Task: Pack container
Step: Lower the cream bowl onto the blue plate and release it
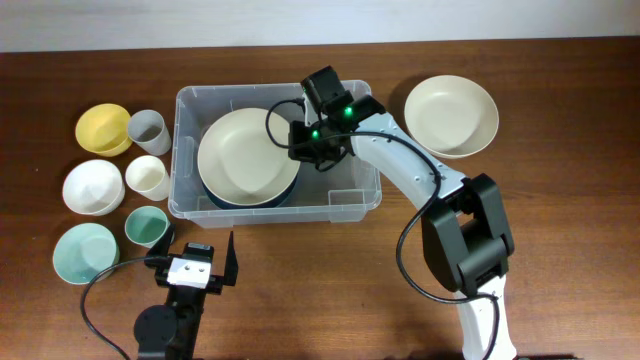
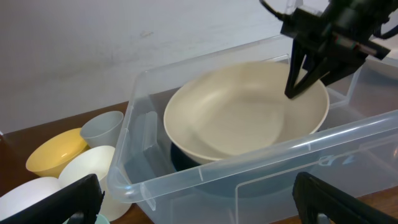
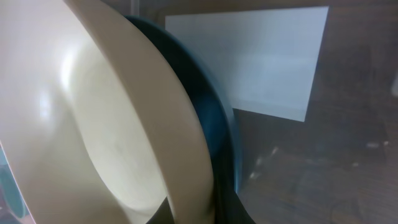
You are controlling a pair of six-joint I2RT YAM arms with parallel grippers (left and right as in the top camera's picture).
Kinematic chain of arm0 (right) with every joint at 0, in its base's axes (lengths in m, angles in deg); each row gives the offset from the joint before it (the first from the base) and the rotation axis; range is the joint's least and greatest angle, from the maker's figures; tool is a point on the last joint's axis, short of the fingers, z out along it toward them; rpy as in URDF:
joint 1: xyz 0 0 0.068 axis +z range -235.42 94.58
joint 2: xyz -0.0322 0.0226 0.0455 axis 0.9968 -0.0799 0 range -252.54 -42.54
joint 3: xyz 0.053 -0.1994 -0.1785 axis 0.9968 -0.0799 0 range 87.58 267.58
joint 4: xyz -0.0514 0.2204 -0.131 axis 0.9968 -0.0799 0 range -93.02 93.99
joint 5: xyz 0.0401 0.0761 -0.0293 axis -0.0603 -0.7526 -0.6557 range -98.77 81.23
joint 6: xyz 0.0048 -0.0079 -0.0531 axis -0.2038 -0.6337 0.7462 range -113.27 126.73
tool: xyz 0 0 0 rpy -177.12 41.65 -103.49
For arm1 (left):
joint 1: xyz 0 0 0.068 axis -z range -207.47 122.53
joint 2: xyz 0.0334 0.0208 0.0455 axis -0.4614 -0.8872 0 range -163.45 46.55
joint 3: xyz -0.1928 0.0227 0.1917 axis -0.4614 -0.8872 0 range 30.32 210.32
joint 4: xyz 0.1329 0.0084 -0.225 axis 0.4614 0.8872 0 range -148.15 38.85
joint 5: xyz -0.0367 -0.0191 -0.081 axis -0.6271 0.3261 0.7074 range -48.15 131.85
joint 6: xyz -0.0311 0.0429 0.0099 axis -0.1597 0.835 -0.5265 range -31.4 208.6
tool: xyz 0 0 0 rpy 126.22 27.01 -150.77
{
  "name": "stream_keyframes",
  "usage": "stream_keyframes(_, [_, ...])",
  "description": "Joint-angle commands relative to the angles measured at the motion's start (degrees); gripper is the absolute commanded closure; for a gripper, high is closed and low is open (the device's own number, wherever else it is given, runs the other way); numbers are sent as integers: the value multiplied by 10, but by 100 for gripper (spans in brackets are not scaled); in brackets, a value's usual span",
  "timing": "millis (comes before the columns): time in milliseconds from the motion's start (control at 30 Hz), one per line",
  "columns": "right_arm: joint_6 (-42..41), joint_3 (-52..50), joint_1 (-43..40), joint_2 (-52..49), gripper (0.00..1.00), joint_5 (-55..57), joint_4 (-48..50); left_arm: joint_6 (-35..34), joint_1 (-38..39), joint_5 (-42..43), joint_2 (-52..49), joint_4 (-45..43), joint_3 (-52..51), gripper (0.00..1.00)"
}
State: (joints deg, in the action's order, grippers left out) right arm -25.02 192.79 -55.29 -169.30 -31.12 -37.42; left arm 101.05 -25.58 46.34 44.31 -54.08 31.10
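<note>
Cream plate (image 1: 245,155) pinched by right fingers (image 2: 292,74), arm bent into the container (image 1: 355,205); left fingers (image 2: 329,202) spread.

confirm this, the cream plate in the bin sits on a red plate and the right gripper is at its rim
Not quite. The cream plate in the bin sits on a dark blue plate, not a red one; the right wrist view shows it. The right gripper is at the cream plate's rim.

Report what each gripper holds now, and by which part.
The right gripper appears to pinch the cream plate by its right-hand rim, inside the container. The left gripper is open and holds nothing.
</note>
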Motion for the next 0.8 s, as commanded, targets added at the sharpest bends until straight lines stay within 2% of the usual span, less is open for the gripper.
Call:
stream_keyframes(0, [-8, 5, 6, -3, 90, -12, 8, 3, -3, 2, 3, 2, -2, 0])
stream_keyframes(67, [-18, 4, 6, -3, 87, -12, 7, 3, -3, 2, 3, 2, -2, 0])
stream_keyframes(600, [-40, 4, 6, -4, 85, -42, 3, 3, -3, 2, 3, 2, -2, 0])
stream_keyframes(767, [-40, 4, 6, -4, 50, -44, -2, 3, -3, 2, 3, 2, -2, 0])
